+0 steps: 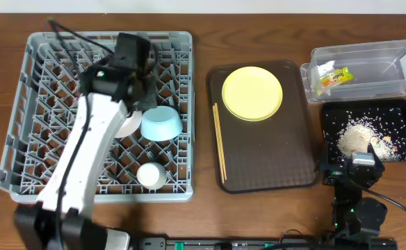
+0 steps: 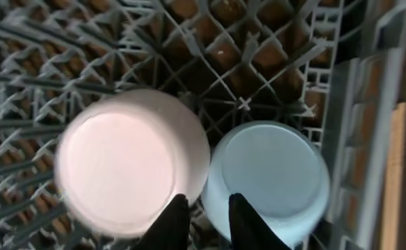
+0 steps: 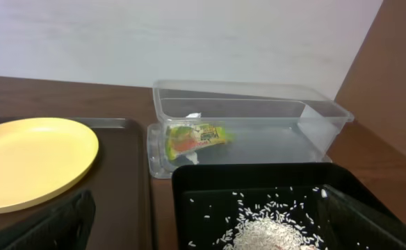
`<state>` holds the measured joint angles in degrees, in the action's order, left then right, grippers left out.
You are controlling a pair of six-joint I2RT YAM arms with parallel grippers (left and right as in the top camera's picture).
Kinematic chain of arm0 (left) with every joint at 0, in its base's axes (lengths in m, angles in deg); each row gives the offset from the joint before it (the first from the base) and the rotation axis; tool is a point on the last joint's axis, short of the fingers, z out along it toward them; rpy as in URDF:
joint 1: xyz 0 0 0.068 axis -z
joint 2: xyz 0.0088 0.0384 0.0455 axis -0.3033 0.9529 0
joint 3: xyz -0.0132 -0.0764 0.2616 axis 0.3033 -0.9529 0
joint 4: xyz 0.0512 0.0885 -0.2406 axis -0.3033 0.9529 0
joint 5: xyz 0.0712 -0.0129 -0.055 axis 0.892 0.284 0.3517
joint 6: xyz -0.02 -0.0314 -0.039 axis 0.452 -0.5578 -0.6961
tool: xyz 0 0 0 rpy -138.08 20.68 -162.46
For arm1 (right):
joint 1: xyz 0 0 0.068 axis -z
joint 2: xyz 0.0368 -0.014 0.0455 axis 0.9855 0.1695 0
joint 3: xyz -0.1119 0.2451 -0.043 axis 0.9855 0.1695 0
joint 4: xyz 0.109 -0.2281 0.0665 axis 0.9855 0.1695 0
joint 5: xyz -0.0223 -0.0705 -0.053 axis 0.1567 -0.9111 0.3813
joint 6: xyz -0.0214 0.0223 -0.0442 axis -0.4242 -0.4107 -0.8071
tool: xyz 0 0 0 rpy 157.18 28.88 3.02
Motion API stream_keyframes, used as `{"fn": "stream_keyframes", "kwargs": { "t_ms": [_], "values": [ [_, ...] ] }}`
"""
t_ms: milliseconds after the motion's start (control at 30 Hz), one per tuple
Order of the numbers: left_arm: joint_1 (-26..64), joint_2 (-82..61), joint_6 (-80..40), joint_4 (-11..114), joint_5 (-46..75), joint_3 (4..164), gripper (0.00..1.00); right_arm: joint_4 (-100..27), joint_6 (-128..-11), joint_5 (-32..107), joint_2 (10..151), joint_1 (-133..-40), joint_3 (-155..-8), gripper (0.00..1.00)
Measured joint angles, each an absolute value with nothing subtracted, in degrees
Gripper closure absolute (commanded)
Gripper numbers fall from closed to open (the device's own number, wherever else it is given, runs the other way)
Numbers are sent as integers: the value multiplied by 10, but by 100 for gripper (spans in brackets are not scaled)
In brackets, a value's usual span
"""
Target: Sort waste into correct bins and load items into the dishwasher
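Worktop — brown wood with a fine grain and a dull sheen. It fills the overhead view apart from a thin pale strip along the top edge. Wall — plain off-white, rising behind the worktop's far edge in the right wrist view. Brown panel on that view's right side, slanting across the wall; what it is cannot be told. Light soft and even; shadows faint.

We see a white bowl and a light-blue bowl side by side in the grey rack, with our gripper slightly parted above where they meet.
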<state>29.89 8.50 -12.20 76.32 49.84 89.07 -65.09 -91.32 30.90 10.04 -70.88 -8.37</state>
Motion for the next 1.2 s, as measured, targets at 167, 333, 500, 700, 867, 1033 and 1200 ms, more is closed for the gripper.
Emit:
{"fn": "stream_keyframes", "kwargs": {
  "t_ms": [167,333,500,700,867,1033,1200],
  "values": [
    [299,142,-92,742,498,888,78,-651,-913,309,100,-709,-84,1],
    [289,171,-84,750,498,888,79,-651,-913,309,100,-709,-84,1],
    [253,181,-78,780,498,886,81,-651,-913,309,100,-709,-84,1],
    [236,176,-76,796,496,882,79,-651,-913,309,100,-709,-84,1],
    [250,133,-76,795,496,880,76,-651,-913,309,100,-709,-84,1],
    [271,58,-78,794,496,880,75,-651,-913,309,100,-709,-84,1],
    [272,23,-87,780,452,880,73,-651,-913,309,100,-709,-84,1]
  ]
}}
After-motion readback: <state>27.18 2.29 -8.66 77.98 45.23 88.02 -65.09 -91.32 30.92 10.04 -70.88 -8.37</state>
